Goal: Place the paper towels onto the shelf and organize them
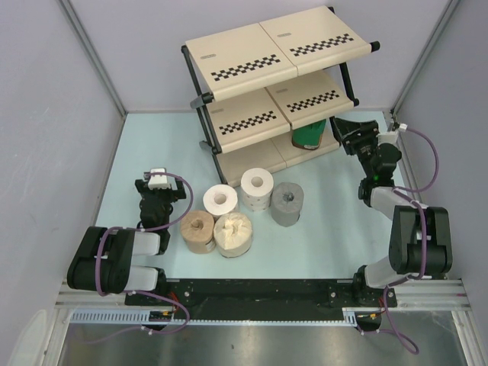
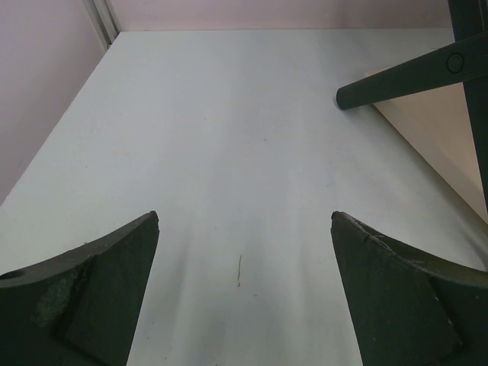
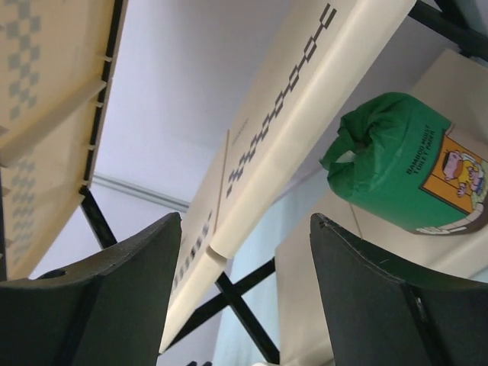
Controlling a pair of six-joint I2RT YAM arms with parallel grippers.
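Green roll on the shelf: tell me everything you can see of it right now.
The green roll is a short fat cylinder in glossy green film, puckered into a knot at one end, with an orange label bearing a cartoon figure and dark print on its side. It rests on the bottom tier of the shelf, right half, largely hidden under the middle tier from above. The right end effector is open close by, not touching it; only the shelf panel is seen touching it.

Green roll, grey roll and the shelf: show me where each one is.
green roll [image 3: 393, 171], right wrist view, on its green wrapper.
grey roll [image 1: 287, 213], top external view, on its front wall.
shelf [image 1: 236, 49], top external view, on the bare top panel.
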